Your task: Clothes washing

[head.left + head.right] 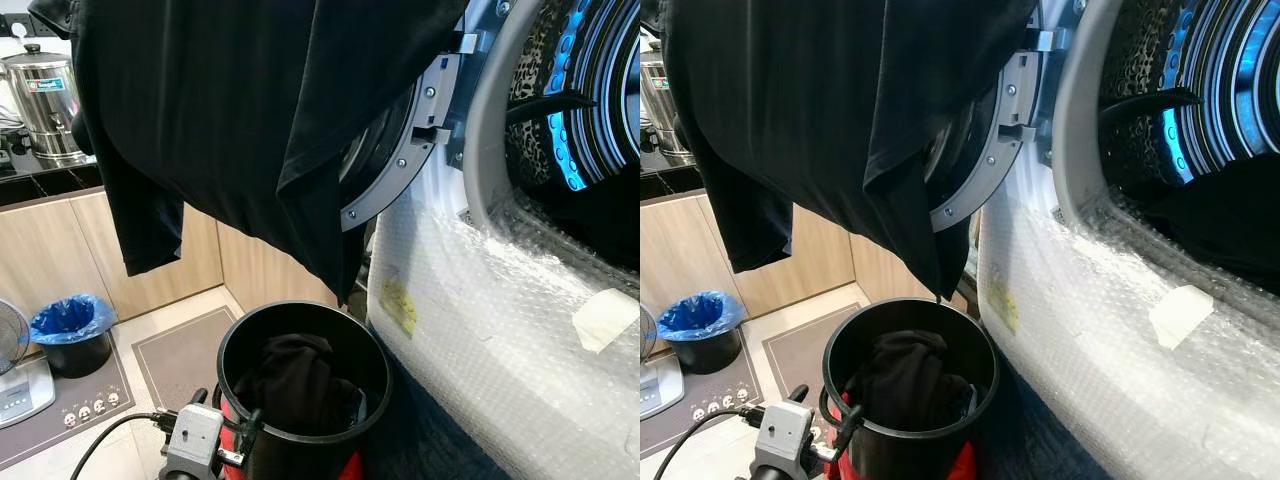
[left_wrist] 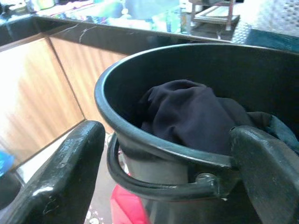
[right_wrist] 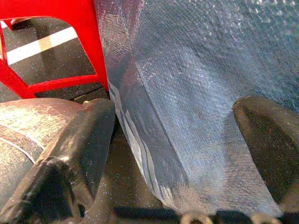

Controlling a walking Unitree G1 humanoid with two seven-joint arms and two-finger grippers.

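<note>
A large black garment (image 1: 250, 120) hangs over the washer's open round door (image 1: 400, 170), its hem dangling just above a black bucket (image 1: 228, 350). More dark clothes (image 1: 295, 385) lie bunched inside the bucket, which stands on a red stool (image 3: 79, 18). My left gripper (image 1: 235, 435) is open at the bucket's near rim, by the handle (image 2: 154, 184); its fingers (image 2: 60, 172) stand wide apart. The washer drum (image 1: 590, 100) is open, with dark fabric inside. My right gripper (image 3: 175, 116) is open, low beside the washer's bubble-wrapped front (image 1: 480, 330).
Wooden cabinets under a dark counter line the left, with a steel urn (image 1: 45, 100) on top. On the floor are a bin with a blue bag (image 1: 70, 330), a fan (image 1: 20, 390), a grey mat (image 1: 185, 350) and a black cable (image 1: 100, 440).
</note>
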